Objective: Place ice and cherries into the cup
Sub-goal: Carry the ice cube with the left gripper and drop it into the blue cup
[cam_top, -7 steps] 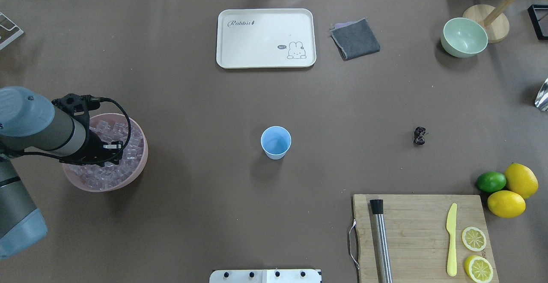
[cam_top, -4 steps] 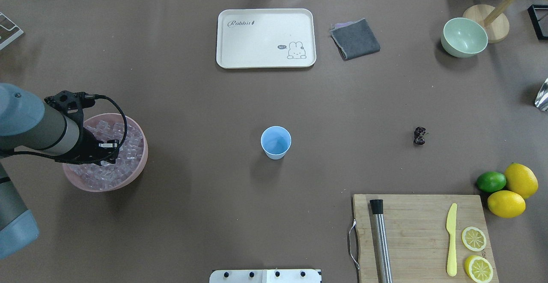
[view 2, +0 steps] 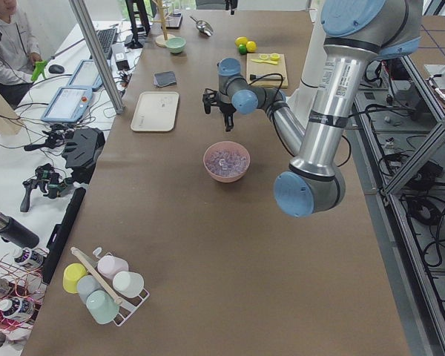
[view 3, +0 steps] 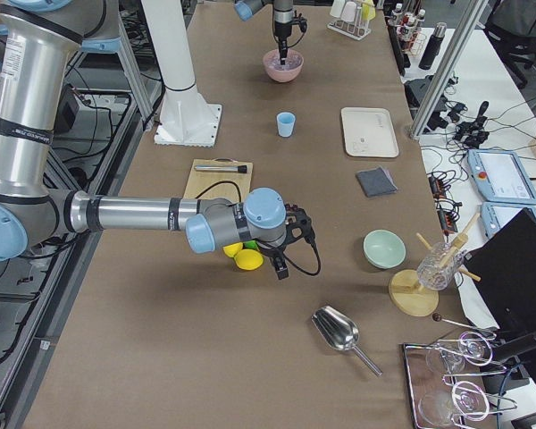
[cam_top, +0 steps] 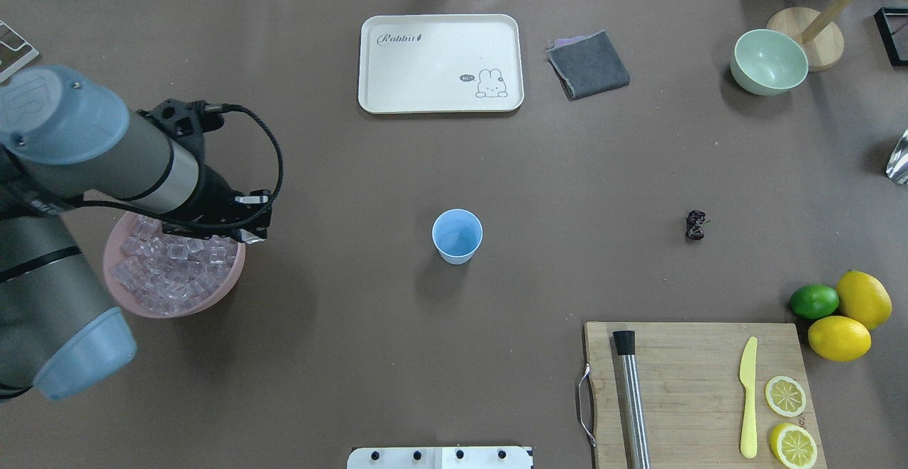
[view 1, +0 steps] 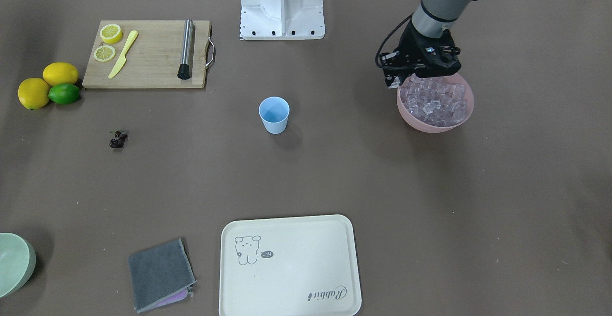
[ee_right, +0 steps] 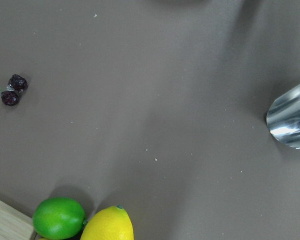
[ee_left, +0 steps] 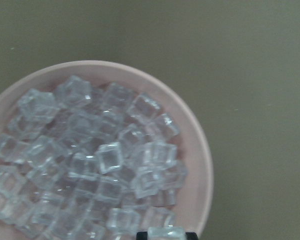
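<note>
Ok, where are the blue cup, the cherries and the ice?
blue cup (cam_top: pixel 457 233): overhead view, on its inner bottom.
cherries (cam_top: pixel 695 225): overhead view, middle of the dark cluster.
ice (cam_top: pixel 170 270): overhead view, middle of the cube pile.

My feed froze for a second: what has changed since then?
The left gripper lifted out of the pink bowl and swung toward the cup, with what looks like one ice cube between its fingers. Cup, cherries and the rest stayed put.
</note>
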{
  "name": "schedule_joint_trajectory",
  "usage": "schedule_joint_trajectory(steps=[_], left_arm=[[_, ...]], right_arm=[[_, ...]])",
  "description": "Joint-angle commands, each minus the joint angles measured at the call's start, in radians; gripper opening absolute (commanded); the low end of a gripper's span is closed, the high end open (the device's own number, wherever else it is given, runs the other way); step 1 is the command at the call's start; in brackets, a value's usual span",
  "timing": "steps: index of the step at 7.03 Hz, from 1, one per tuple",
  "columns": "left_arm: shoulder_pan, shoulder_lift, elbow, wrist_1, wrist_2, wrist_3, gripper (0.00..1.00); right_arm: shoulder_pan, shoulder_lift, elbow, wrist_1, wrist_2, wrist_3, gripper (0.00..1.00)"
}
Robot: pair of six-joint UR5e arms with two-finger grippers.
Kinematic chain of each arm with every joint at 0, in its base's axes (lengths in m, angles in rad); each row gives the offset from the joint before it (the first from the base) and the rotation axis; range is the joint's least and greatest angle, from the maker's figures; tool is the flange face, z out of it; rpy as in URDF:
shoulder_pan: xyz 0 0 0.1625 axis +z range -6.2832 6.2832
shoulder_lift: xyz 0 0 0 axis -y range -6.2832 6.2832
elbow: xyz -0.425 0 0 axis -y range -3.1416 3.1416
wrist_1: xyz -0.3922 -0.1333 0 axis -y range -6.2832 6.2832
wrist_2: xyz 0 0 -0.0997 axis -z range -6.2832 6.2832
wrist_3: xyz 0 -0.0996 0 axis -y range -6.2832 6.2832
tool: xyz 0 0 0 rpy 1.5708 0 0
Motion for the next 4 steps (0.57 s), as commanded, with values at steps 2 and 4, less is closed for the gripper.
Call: schedule_joint_trajectory(steps=[2,4], left_arm=[[0.066,-0.285,0.207,-0.002,0.041,-0.094,0.0],[0.116,-0.389,0.342,-0.059,0.085,-0.136,0.0]], right_arm=[[-0.018,0.002,0.024,0.002,-0.002,0.024,0.99],[-0.018,0.005,0.025,0.005,-0.005,0.021,0.99]])
